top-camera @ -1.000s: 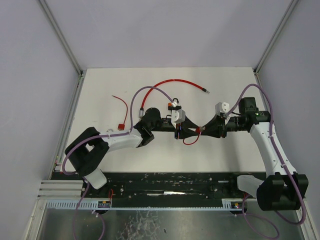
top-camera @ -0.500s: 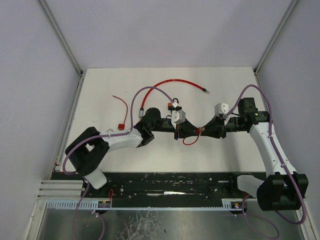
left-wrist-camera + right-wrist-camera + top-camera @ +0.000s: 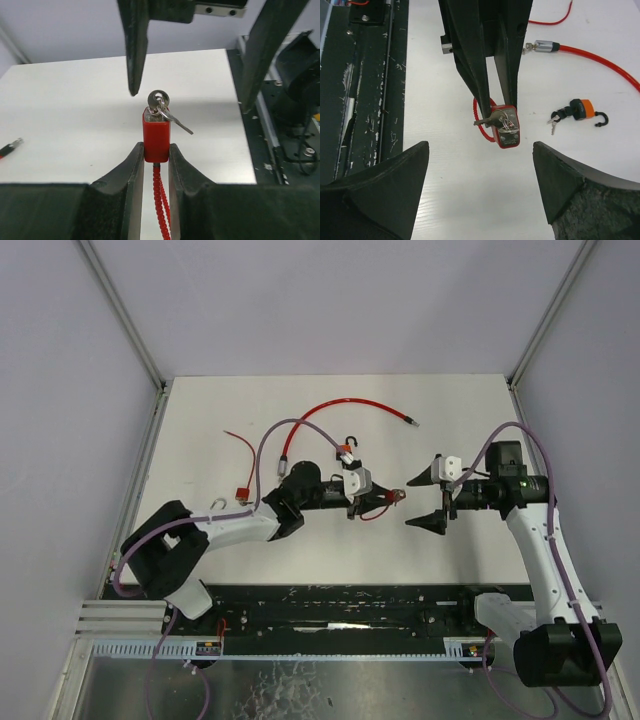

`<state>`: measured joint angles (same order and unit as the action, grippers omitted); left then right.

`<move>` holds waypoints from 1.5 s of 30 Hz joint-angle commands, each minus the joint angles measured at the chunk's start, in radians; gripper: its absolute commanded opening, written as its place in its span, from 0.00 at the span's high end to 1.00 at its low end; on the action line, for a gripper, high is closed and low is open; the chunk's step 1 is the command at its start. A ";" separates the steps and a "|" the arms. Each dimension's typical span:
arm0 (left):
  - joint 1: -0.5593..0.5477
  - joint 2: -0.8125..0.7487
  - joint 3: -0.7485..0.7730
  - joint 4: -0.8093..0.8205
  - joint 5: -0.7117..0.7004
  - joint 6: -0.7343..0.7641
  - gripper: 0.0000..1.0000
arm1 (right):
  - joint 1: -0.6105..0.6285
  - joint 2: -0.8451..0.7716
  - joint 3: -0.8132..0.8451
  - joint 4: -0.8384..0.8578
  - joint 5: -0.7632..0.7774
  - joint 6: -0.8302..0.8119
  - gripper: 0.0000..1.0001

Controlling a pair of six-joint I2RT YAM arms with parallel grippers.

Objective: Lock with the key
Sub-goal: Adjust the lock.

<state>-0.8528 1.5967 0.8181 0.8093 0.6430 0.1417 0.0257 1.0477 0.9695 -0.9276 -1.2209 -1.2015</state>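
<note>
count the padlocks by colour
red padlock: 2
orange padlock: 1
padlock with its colour hidden by the left arm: 1
total: 4

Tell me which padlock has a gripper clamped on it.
The red rectangular padlock with the key in it, pinched in the left gripper; the small orange-and-black padlock lies free on the table.

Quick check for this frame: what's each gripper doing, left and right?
Left gripper: closed on the red lock, with the key sitting in the lock's end.
Right gripper: open, holding nothing.
</note>
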 commanded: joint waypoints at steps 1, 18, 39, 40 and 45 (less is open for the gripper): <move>-0.081 -0.051 -0.018 -0.027 -0.231 0.210 1.00 | -0.029 -0.076 -0.023 0.025 -0.027 -0.037 0.10; -0.220 -0.039 -0.106 0.104 -0.687 0.564 1.00 | -0.048 -0.060 -0.072 0.074 -0.097 0.012 0.43; -0.267 0.018 -0.059 0.171 -0.909 0.524 1.00 | 0.057 0.009 -0.433 1.491 0.046 1.430 0.52; -0.267 0.020 -0.058 0.172 -0.915 0.523 1.00 | 0.066 0.015 -0.438 1.496 0.059 1.433 0.54; -0.269 0.024 -0.056 0.176 -0.920 0.523 1.00 | 0.109 0.050 -0.417 1.441 0.072 1.407 0.61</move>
<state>-1.1130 1.6108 0.7250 0.8841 -0.2562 0.6735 0.0940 1.0813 0.5339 0.4141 -1.1622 0.1291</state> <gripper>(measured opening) 0.172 0.427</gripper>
